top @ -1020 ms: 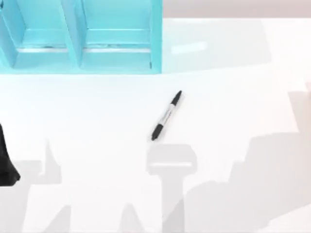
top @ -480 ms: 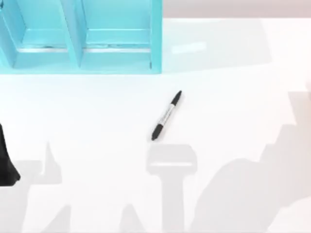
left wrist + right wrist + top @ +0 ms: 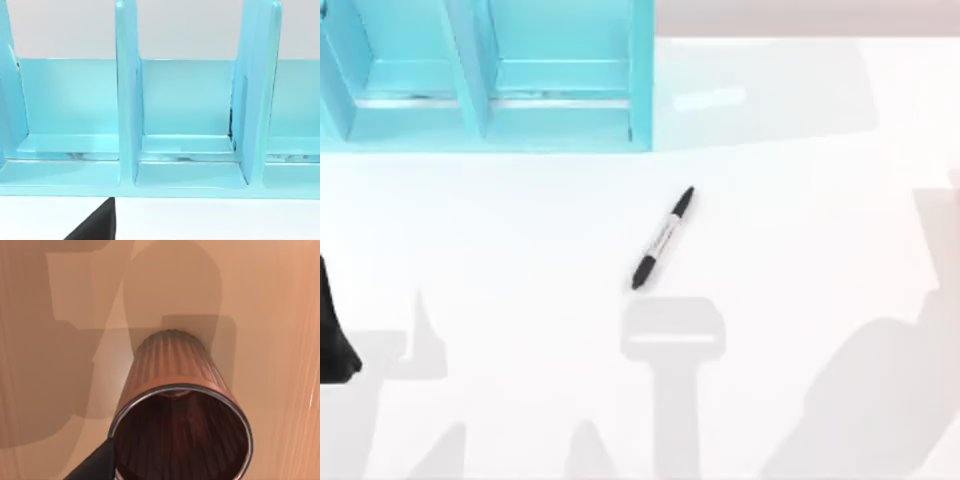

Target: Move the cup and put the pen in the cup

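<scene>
white desk [image 3: 520,230]: one pen [image 3: 663,238], slim and black with a grey-silver middle band, lying flat near the centre of the top view, set on a diagonal with one capped end toward the far right and the other toward the near left; nothing touches it. turquoise shelf unit [image 3: 490,75], standing on the desk at the far left, divided by upright partitions into open compartments; the left wrist view faces these compartments [image 3: 185,125] head-on, with the white desk edge below them. left arm [image 3: 332,330]: a dark part of it lies at the left edge of the top view, well apart from the pen; whether the left tool is open or closed cannot be told. one cup [image 3: 177,405], reddish-brown and copper-toned with ribbed sides, a bright metallic rim and a dark interior, seen close in the right wrist view with its mouth toward the camera and a tan-lit surface behind it. a dark finger [image 3: 95,465] of the right tool sits just beside the cup's rim; whether it touches the cup, and whether the right tool is open or closed on it, cannot be told. grey shadows fall across the near half of the desk.
</scene>
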